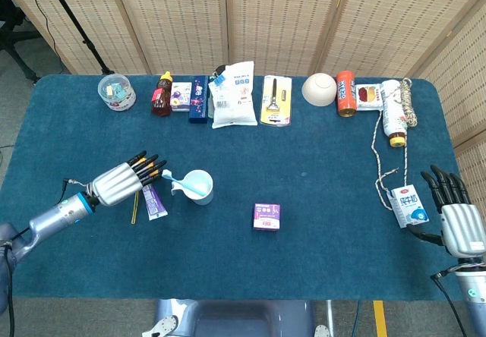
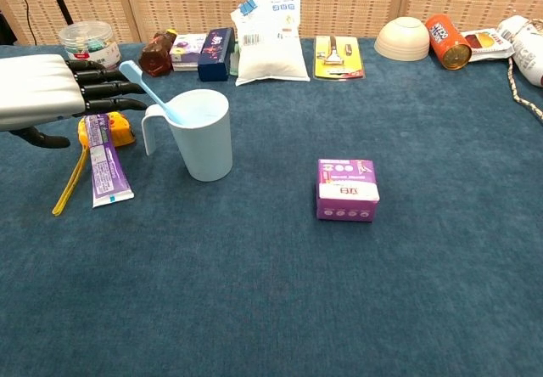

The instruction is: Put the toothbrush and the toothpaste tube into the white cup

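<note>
The white cup (image 1: 199, 186) (image 2: 202, 133) stands upright on the blue table. A light-blue toothbrush (image 1: 182, 182) (image 2: 146, 91) leans in it, its head sticking out past the rim to the left. The purple and white toothpaste tube (image 1: 153, 200) (image 2: 105, 164) lies flat just left of the cup. My left hand (image 1: 124, 180) (image 2: 49, 92) hovers open over the tube's cap end, fingers straight and pointing toward the cup. My right hand (image 1: 454, 215) hovers open near the table's right edge, far from the cup.
A yellow object (image 2: 120, 130) and a yellow band (image 2: 69, 182) lie beside the tube. A purple box (image 1: 266, 216) (image 2: 346, 189) sits right of the cup. A milk carton (image 1: 407, 205) lies by my right hand. Bottles, packets, a bowl (image 1: 319, 89) and a jar (image 1: 116, 91) line the far edge.
</note>
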Controlling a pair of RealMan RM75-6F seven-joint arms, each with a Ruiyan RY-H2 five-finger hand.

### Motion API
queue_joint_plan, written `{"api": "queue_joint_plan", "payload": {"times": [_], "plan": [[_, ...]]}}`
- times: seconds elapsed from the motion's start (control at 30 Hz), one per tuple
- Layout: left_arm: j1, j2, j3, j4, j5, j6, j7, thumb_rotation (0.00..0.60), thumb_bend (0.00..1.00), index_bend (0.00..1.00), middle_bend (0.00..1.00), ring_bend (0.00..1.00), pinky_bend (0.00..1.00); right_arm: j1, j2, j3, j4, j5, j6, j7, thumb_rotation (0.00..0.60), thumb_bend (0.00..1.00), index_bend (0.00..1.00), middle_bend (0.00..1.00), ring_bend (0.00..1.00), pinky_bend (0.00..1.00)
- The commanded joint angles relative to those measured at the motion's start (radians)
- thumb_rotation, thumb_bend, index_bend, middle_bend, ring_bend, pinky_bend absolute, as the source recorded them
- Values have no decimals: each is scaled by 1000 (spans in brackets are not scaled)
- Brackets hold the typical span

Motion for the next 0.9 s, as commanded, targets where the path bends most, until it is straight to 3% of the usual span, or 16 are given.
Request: {"api": "queue_joint_plan", "payload": {"times": [0.03, 0.23, 0.77, 0.9], "plan": [[-8, -10, 5, -7, -8, -3, 3, 600, 247, 43, 0, 2, 210, -1, 1, 2, 1, -2, -2, 4, 600, 56, 0, 0, 0, 0], [-19, -26, 16, -3, -23, -13, 24, 600, 270, 144, 48, 47, 252, -2, 1, 7, 7, -4, -10, 14, 600, 57, 3, 0, 0, 0], [-16, -86, 40, 49, -54, 2, 54, 600, 335, 551, 401, 317, 394, -4, 1, 14, 15, -19, -18, 48, 600, 56, 6, 0, 0, 0], [-8, -94, 39, 72, -65, 31, 56, 600, 347, 606, 448, 358, 408, -3, -1, 14, 18, -23, -22, 54, 600, 56, 8, 0, 0, 0]]}}
